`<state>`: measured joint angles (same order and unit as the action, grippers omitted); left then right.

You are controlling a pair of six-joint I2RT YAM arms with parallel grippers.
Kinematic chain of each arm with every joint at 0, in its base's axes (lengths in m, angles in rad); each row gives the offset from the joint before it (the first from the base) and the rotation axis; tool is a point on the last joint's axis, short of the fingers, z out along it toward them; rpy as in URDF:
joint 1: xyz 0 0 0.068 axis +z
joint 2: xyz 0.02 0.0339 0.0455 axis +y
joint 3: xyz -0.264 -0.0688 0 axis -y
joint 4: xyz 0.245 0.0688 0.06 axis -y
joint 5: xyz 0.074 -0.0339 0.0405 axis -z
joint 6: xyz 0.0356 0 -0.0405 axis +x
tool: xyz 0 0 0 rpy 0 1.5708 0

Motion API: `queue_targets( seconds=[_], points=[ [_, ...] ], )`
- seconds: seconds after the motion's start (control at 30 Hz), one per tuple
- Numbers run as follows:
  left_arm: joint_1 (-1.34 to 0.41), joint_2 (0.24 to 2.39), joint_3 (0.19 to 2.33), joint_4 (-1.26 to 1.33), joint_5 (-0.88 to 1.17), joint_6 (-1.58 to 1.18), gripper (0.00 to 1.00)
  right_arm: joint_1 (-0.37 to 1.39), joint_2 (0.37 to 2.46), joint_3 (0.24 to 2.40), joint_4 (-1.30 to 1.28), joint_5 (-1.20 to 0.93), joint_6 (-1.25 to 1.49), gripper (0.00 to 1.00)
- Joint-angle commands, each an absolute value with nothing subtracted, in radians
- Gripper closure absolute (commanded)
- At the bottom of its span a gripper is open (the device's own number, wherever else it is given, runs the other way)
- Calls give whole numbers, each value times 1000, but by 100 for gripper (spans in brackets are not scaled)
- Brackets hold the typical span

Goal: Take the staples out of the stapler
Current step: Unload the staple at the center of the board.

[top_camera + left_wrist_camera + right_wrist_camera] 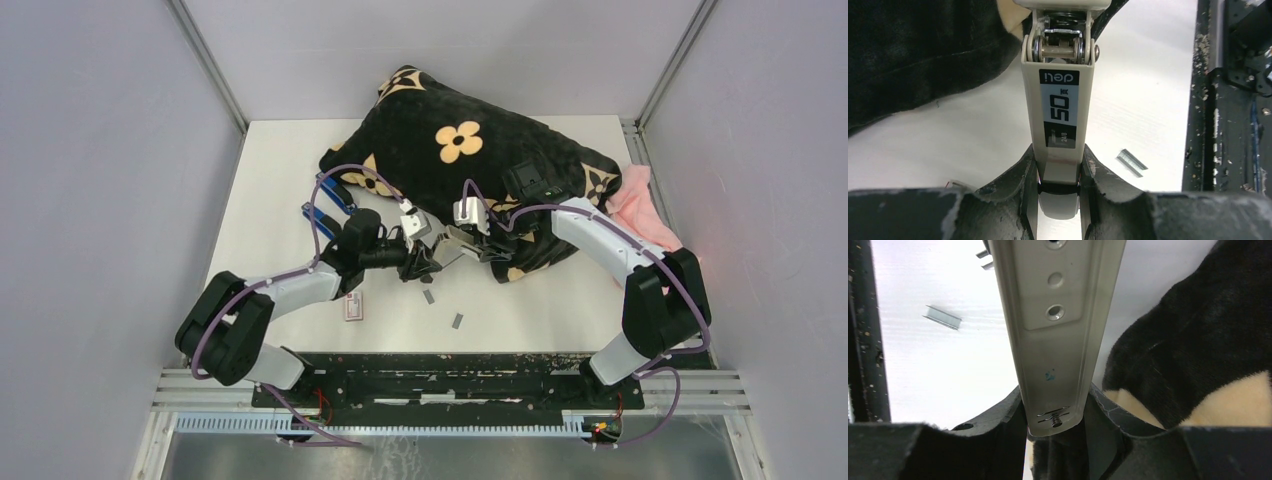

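Staples (429, 296): 2 short silver strips lying loose on the white table (560, 300), near-centre, just in front of the grippers. 2nd strip (458, 321) sits a bit nearer the arm bases and to the right, apart from the 1st. L wrist cam shows one strip flat on the table, right of the fingers. R wrist cam shows one to the left, plus part of another at the top edge.

Stapler (447, 243) is held between both arms at the front edge of the black flower-print blanket (460, 110).

L gripper (1059, 165): clamped on the stapler's beige top arm, at the end w/ the label; hinge at the far end.
R gripper (1055, 395): clamped on the grey metal base part, rivet holes facing cam, blanket right beside it.

Can't tell if any staples are inside the stapler.

Other: small white-and-red box (354, 307) on the table under the L forearm. Blue-handled items (322, 215) at the blanket's left edge, type unclear. Pink cloth (640, 205) pokes out at the blanket's right.
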<state>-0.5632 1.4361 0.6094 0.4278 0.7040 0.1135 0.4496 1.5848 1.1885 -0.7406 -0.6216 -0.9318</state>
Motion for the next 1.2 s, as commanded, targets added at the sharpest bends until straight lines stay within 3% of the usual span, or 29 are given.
queue_targets(
  seconds=[0.0, 0.33, 0.57, 0.9, 1.07, 1.17],
  points=[
    [-550, 1412, 667, 302, 565, 273, 97, 415, 1541, 1187, -775, -449, -958, 99],
    [-583, 1395, 713, 158, 403, 303, 97, 413, 1487, 1166, -760, -367, -991, 99],
    [-618, 1346, 713, 172, 415, 228, 97, 415, 1478, 1195, -812, -531, -962, 99],
    [-640, 1179, 501, 754, 533, -322, 97, 432, 1412, 1261, -884, -1002, -777, 97],
    [-666, 1138, 452, 884, 459, -575, 97, 461, 1367, 1209, -724, -1197, -527, 89],
    [-678, 1131, 434, 918, 427, -682, 97, 470, 1354, 1157, -589, -1265, -372, 77]
  ],
)
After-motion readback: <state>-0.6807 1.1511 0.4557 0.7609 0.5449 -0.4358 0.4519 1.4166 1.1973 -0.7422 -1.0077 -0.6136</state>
